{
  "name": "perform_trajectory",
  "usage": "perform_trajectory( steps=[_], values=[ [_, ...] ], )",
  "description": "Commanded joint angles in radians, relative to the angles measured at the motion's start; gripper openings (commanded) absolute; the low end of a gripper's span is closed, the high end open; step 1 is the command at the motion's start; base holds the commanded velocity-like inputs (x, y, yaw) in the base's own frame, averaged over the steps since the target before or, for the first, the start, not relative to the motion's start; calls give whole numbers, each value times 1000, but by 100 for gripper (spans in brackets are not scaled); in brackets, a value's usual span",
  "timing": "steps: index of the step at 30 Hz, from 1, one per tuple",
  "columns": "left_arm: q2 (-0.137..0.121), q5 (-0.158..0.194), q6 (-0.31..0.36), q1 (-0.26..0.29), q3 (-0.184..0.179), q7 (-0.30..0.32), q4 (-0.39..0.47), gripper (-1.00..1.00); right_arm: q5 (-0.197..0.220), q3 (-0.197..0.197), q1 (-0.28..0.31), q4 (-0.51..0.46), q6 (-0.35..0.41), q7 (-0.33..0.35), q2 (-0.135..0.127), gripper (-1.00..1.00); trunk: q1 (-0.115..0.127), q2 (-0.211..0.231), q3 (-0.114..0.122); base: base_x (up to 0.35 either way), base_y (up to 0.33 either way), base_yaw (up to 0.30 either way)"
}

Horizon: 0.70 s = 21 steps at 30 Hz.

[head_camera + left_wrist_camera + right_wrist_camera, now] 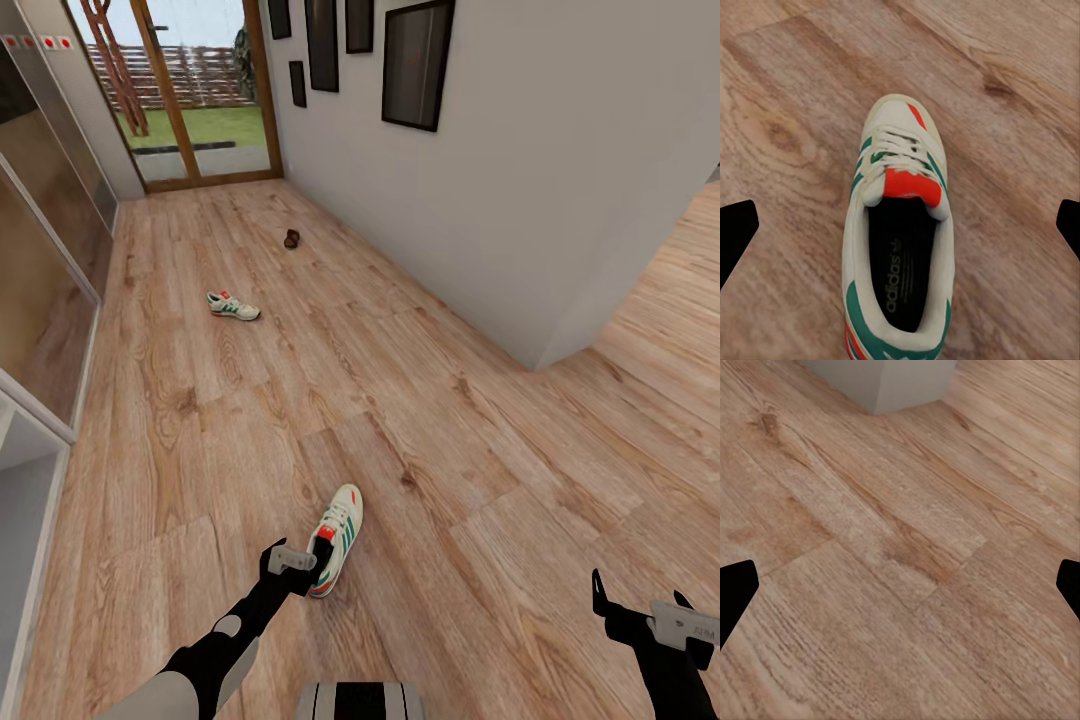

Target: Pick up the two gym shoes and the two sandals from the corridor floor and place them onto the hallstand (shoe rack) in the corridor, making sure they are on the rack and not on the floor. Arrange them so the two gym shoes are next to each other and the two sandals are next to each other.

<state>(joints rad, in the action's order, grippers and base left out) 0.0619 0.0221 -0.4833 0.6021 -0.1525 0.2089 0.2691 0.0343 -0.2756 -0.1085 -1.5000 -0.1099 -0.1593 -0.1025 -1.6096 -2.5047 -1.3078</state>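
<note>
One gym shoe [338, 533] lies on the corridor floor [420, 420] close in front of me, toe pointing away. In the left wrist view the same gym shoe [900, 232] shows its dark lining and orange-red tongue patch. My left gripper [296, 556] hovers over its heel, open, with the fingers [735, 234] wide on either side and nothing held. The other gym shoe [232, 305] lies farther down the corridor. Beyond it a dark brown sandal [291, 239] sits near the wall. My right gripper [642, 602] is open over bare planks [900, 547].
A white wall corner [560, 340] juts out on the right, with more floor behind it. On the left run glass-fronted panels [40, 300], and below them a pale grey unit [25, 500], possibly the hallstand. A glazed door [200, 100] closes the far end.
</note>
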Motion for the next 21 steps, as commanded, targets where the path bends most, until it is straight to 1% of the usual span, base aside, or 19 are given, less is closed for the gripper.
perform_trajectory(
  steps=[1,16,21],
  values=[
    [0,2,-3,1,-1,3,-1,100,4,1,0,0,-3,-3,-1,100,0,0,-1,8,0,0],
    [0,2,-3,1,-1,3,-1,100,3,1,0,0,-3,-3,0,100,0,0,-1,3,0,0],
    [1,2,-3,1,-1,3,-1,100,3,1,0,0,-2,-3,0,100,0,0,-4,0,0,0]
  ],
)
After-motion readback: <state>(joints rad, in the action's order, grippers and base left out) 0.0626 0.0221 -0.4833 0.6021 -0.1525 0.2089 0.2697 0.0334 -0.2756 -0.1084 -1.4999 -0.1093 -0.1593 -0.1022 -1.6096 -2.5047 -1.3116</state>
